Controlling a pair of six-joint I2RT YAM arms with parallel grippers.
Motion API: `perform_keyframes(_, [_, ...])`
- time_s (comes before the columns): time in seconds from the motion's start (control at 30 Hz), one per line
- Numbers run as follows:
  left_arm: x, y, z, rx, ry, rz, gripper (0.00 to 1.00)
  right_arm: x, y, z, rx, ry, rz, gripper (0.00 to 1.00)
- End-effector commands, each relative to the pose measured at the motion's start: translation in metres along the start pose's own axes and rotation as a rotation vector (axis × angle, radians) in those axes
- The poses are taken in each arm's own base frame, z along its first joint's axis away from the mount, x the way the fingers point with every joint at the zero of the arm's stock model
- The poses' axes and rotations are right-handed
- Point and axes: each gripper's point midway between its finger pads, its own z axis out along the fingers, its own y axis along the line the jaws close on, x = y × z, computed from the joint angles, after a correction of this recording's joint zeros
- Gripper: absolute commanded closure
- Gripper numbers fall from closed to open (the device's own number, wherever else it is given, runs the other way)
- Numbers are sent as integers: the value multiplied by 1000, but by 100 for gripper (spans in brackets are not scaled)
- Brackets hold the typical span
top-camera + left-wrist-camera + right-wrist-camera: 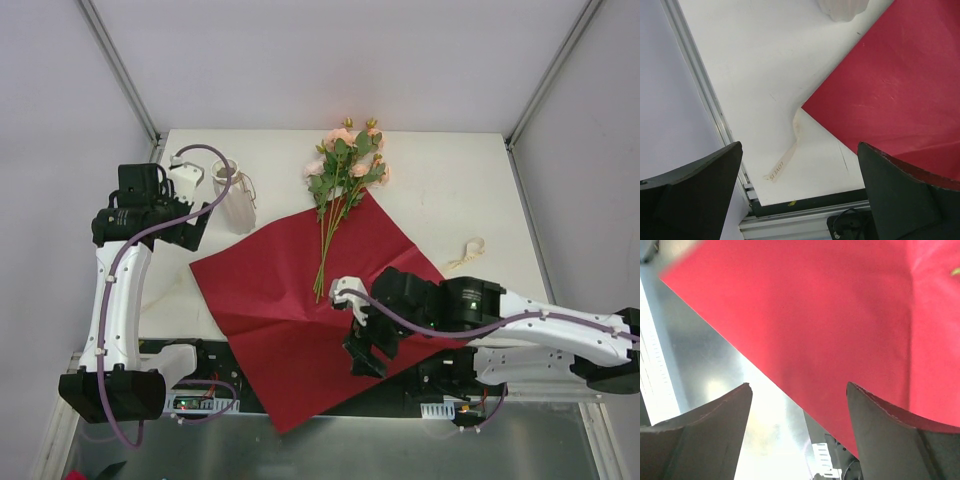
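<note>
Vase (236,198) near left gripper (193,230); flowers (341,185) on red paper (280,310).

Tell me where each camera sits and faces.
Top external: above and behind the bases, looking down on the white table, red paper sheet, pink flower bouquet; both arms show.
Left wrist: on the left gripper, facing down at the table edge and a cream printed ribbon; both fingers show.
Right wrist: on the right gripper, facing down at the sheet's overhanging edge; both fingers show.
Shared: all three catch the red sheet.
</note>
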Motion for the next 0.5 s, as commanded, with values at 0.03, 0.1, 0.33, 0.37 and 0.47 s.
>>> perform_keyframes(0.03, [-2,12,-3,-67,-11,-9,1,-78,5,-73,119,-259,-74,13])
perform_keyframes(0.1, [-1,13,-2,-75,-13,-16,1,-105,-24,-90,304,-353,-65,7])
perform_keyframes(0.33, [5,12,10,-69,32,-83,1,-175,-163,-94,587,-408,286,26])
perform_keyframes(0.37, [7,10,13,-57,40,-89,1,-179,-186,-69,585,-354,305,29])
perform_keyframes(0.47, [11,8,21,-23,57,-115,2,-201,-252,-43,641,-312,372,32])
